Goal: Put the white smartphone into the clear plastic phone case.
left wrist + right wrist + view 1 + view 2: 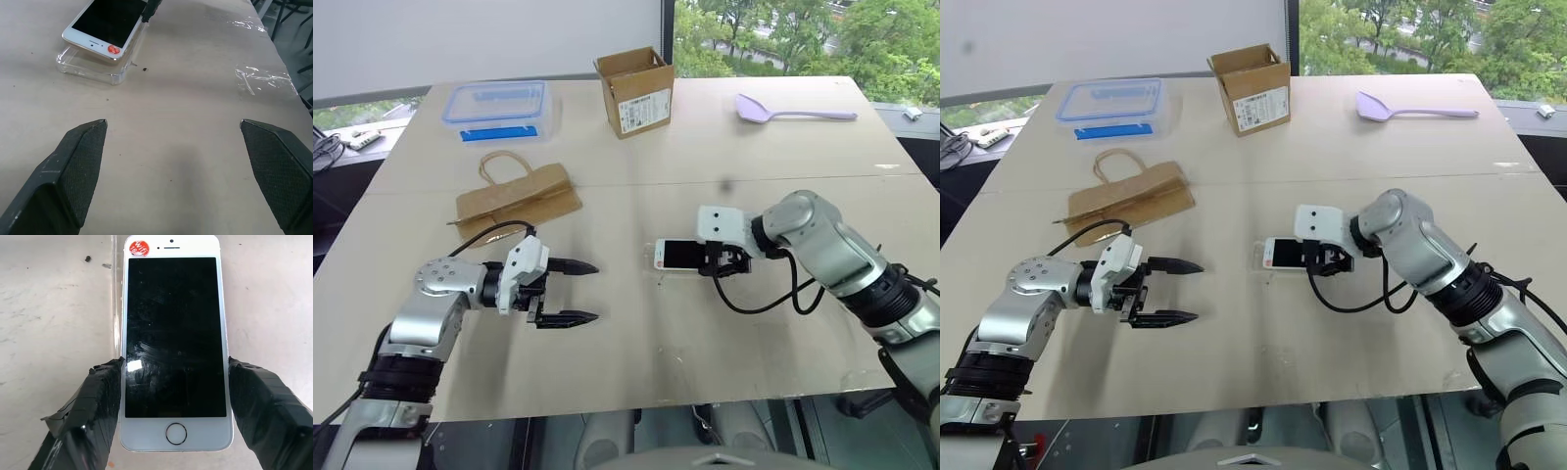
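White smartphone (173, 347): atop the clear plastic phone case (93, 68), long axis in line with the right pincer (173, 396), which grips its long edges. Left pincer (570, 291): released, well apart from the phone.

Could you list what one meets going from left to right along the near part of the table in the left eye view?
Left gripper → white smartphone on the clear plastic phone case → right gripper.

You see a white smartphone (173, 340) with black screen and red sticker, a clear plastic phone case (90, 68), a lilac spoon (790, 111), a blue-rimmed food box (497, 108), a brown paper bag (517, 197).
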You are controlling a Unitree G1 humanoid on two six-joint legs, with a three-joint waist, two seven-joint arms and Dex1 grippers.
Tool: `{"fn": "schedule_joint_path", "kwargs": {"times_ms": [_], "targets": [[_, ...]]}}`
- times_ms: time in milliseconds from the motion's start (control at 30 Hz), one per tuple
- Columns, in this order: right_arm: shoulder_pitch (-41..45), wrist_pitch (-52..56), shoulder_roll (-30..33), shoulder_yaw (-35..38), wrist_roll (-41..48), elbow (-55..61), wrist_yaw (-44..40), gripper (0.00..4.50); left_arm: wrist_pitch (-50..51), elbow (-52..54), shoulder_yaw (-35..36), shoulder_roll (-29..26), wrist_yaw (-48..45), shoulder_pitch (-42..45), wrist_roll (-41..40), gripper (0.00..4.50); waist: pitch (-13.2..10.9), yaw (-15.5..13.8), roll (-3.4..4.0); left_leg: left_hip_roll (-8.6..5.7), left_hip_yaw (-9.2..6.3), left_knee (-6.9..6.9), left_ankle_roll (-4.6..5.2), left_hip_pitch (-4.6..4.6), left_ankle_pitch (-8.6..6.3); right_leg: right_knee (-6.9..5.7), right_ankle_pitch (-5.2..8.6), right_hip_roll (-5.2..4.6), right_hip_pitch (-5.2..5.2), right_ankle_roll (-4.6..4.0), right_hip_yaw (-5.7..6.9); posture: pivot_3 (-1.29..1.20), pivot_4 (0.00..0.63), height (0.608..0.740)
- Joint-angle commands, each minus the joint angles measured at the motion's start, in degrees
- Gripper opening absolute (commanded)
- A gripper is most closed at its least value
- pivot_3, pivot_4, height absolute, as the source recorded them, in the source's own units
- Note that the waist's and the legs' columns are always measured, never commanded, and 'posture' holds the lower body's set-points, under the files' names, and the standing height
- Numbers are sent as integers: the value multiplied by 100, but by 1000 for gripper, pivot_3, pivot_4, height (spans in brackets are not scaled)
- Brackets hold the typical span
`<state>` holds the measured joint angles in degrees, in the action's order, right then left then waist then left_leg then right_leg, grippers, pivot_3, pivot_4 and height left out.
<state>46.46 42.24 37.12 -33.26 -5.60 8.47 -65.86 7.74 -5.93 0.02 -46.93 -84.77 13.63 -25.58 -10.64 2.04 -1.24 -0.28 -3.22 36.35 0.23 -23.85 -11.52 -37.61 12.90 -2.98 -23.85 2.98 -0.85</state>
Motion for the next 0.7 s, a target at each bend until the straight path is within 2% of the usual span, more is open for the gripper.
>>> {"fn": "schedule_joint_path", "kwargs": {"times_ms": [33,333,433,700], "targets": [[-5,4,74,15,-60,292,-27,2906,-92,-13,93,0,-43,28,-14,4500,0,0,0,0,0,0,0,0,0,0,0,0,0,0,0,0,150,740],[-39,59,18,-85,-90,394,-59,2906,-158,-91,45,60,-71,52,46,4500,0,4,0,0,0,0,0,0,0,-1,0,0,0,0,0,0,150,740],[-58,75,-20,-76,-47,417,-64,4380,-163,-91,41,72,-70,46,49,4500,0,4,0,0,0,0,0,0,0,-1,0,0,0,0,0,0,150,740],[-29,138,-156,245,61,516,157,4452,-156,-99,37,100,-71,50,65,4500,0,5,0,0,-1,0,0,1,0,-2,0,0,0,0,0,0,150,740]]}}
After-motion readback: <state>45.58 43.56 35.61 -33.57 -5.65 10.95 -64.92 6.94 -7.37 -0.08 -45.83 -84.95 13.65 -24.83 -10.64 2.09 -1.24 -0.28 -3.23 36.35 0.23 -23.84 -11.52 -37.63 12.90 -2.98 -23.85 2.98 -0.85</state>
